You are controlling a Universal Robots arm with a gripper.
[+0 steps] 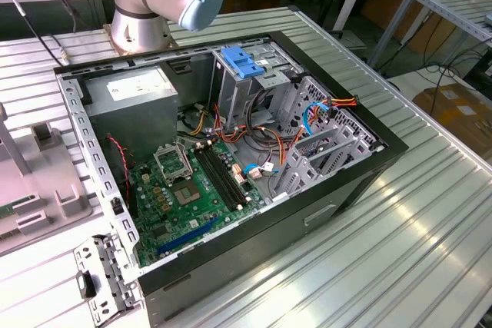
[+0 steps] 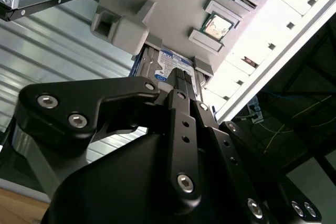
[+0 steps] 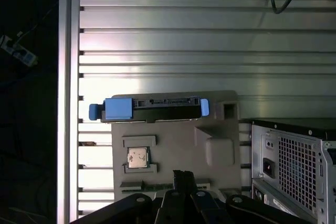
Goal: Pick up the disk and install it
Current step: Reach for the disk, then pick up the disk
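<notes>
"Fingers point(image 2: 180, 85), condition?"
"Pressed together, clamping nothing. Gripper point(image 3: 181, 174) hangs over the grey holder point(image 3: 173, 140), near its middle, close to the disk point(image 3: 157, 102)."
"Layout, by size?"
"Open computer case point(image 1: 330, 205) stands just beside the holder. Disk sits on edge in the holder's end slot, blue rails point(image 3: 118, 108) at both ends. Processor chip point(image 3: 137, 157) is seated mid-holder."
"Recommendation for the pick?"
"In my judgement: spread wide, centre between the rails, stay square to the slot, lift straight, keep clear of the chip."
</notes>
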